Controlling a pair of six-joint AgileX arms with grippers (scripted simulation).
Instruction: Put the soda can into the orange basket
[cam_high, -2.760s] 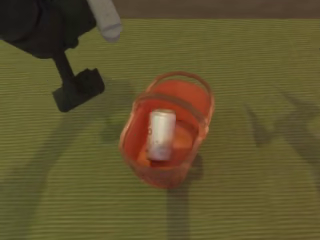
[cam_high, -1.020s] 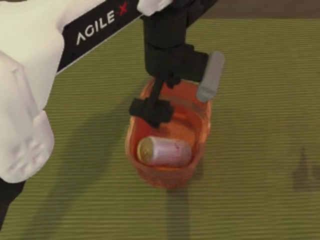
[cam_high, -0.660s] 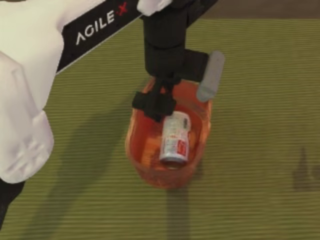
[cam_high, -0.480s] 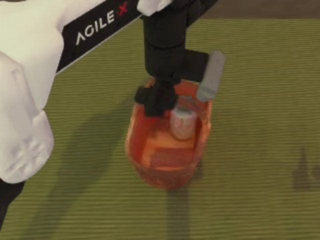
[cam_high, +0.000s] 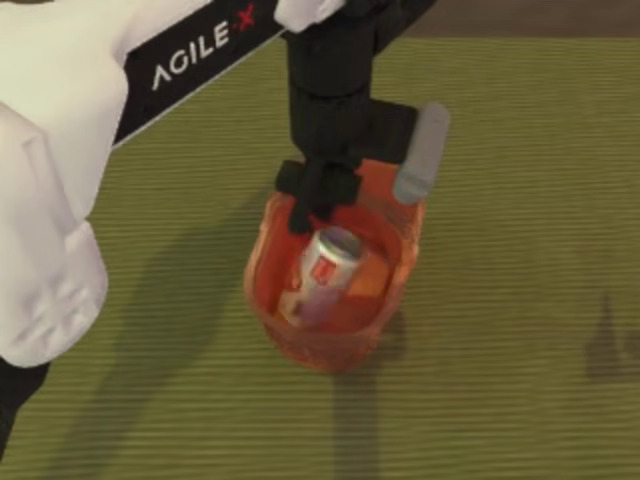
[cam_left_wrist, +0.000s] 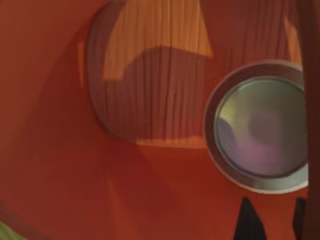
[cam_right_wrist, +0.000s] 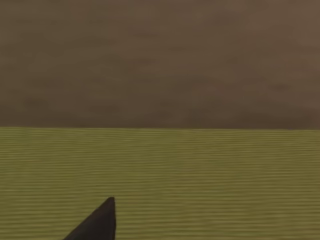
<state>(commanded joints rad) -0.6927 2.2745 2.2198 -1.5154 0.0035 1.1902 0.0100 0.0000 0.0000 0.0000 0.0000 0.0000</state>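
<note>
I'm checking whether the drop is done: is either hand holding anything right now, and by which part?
Nothing is held. The soda can lies loose inside the orange basket; the left hand hovers at the basket's far rim, apart from the can.

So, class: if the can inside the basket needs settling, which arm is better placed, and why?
Left. Its hand hangs at the basket's far rim, right by the tilted can. The right arm is absent from the top view.

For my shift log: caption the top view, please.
Soda can lies tilted inside the orange basket, left gripper at its far rim.
</note>
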